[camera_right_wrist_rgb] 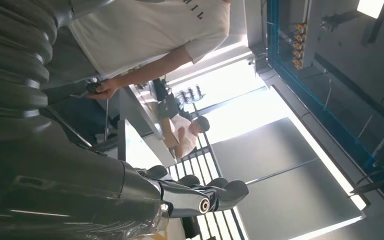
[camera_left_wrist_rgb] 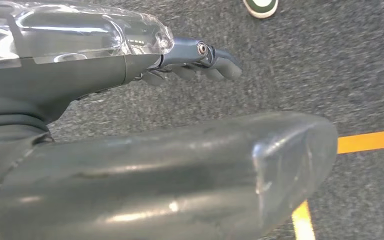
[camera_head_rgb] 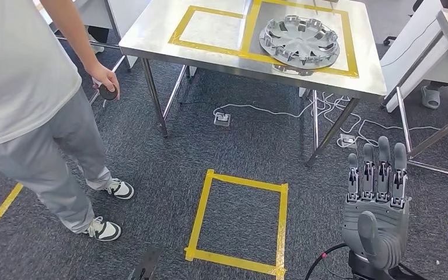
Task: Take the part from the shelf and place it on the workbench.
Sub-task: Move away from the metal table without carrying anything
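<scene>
The part [camera_head_rgb: 299,41], a round grey wheel cover with spokes, lies flat on the steel workbench [camera_head_rgb: 151,29], inside the right one of two yellow-taped rectangles. My right hand [camera_head_rgb: 378,198] is raised at the lower right, well short of the bench, its fingers straight and apart and nothing in it. In the right wrist view the same hand [camera_right_wrist_rgb: 200,195] shows empty, fingers stretched out. My left hand [camera_left_wrist_rgb: 195,62] hangs over the grey carpet with fingers extended, holding nothing.
A person [camera_head_rgb: 29,87] stands close at the left, holding a small dark object [camera_head_rgb: 108,92]. A yellow tape square [camera_head_rgb: 201,216] marks the carpet before the bench. Cables [camera_head_rgb: 268,108] and a socket [camera_head_rgb: 222,119] lie under it. Another metal frame [camera_head_rgb: 431,140] stands at the right.
</scene>
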